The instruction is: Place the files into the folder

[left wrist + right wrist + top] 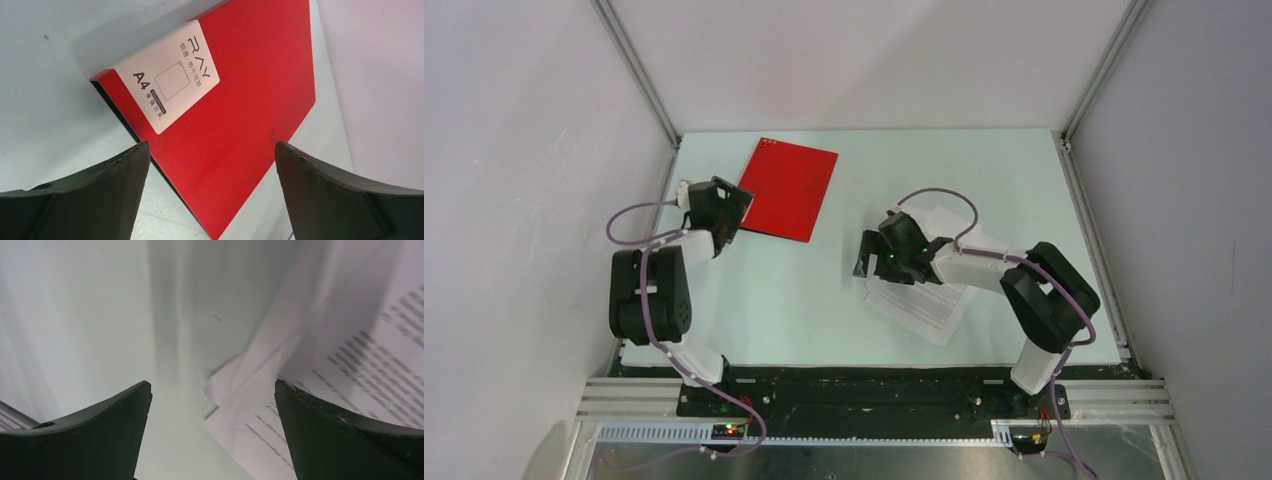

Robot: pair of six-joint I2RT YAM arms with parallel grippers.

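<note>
The files (929, 305), a thin, rumpled stack of white paper sheets with black print, lie right of the flat red rectangular folder (786, 188) and nearer the arm bases. I see the folder closed, smooth cover and white label (167, 82) up, on the pale matte table (804, 300) between white walls. My left gripper (729, 212) hangs over the folder's near edge, my right gripper (867, 262) over the sheets' left edge. Both are spread wide and empty.

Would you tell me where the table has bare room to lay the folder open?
Bare table runs between the red folder and the files, widest at the near edge; the far-right corner is free too. Crowded: the left gripper at the folder's edge, the right gripper over the files' edge.
</note>
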